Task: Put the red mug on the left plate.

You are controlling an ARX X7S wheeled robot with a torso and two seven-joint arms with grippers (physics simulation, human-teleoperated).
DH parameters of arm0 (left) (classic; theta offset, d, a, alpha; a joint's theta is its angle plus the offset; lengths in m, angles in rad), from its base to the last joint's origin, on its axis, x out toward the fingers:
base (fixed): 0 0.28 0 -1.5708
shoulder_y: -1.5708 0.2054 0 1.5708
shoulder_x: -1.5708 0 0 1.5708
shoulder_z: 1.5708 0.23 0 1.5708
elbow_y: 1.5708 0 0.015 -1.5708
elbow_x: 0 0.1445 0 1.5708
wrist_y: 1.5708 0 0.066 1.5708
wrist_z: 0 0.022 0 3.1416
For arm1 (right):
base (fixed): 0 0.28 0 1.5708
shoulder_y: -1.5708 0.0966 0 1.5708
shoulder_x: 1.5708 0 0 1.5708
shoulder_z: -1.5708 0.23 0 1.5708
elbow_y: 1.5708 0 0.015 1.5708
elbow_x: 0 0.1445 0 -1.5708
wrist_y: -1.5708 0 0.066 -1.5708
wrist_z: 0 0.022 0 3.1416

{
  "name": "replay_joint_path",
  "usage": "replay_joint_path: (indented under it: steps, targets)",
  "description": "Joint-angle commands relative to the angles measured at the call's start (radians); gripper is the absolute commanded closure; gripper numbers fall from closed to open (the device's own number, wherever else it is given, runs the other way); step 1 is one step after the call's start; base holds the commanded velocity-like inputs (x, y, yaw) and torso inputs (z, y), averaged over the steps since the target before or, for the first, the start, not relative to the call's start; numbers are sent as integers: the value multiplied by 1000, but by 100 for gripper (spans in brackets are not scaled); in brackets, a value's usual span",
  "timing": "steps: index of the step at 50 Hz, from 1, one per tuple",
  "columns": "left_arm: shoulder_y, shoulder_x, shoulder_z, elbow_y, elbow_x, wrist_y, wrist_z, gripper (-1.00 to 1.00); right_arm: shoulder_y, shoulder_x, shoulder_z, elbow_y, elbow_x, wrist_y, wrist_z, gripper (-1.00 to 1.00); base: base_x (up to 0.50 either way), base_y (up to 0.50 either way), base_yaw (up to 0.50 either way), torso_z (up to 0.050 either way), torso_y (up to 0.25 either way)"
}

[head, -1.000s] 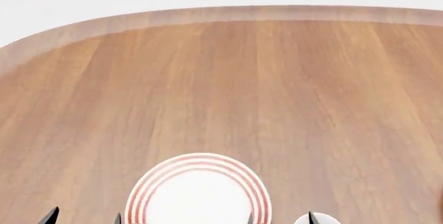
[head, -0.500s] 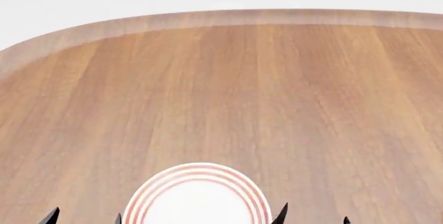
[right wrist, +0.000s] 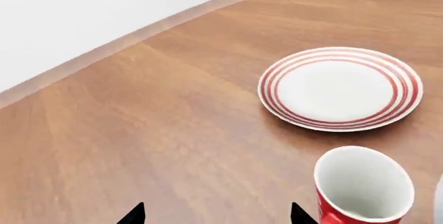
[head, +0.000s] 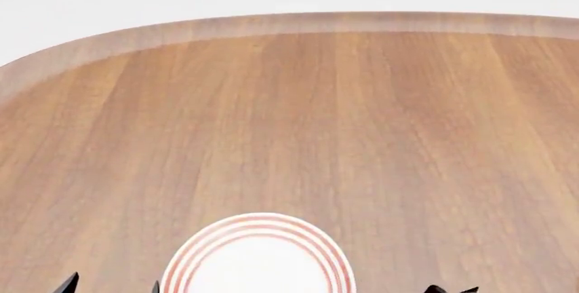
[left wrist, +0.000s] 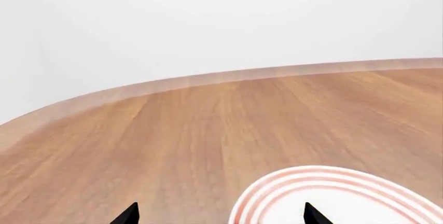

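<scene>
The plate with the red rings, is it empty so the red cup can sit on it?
Yes. The plate has a bare white middle. Bare wood runs from it to the table's far rim. It is crowded only beside the red mug, standing close to the plate.

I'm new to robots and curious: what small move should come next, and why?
Probably swing the right gripper sideways toward the small red ceramic mug. Its fingertips are apart with nothing between them, and the mug stands upright beside the red-striped white plate, not on it.
</scene>
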Motion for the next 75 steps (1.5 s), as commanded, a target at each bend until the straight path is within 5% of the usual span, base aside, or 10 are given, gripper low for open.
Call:
replay_joint_path:
  steps: [1,32,75]
  targets:
    - [2,-6,9,4,-2,-1,-7,-100,-6,-11,72,-44,150,15,171,-100,0,0,0,0,0]
    - [-6,-18,33,-1,-11,-1,-17,-100,88,17,141,31,366,-87,428,-100,0,0,0,0,0]
    - [-8,-35,58,1,-20,1,-36,-100,204,23,109,349,380,-259,482,-100,0,0,0,0,0]
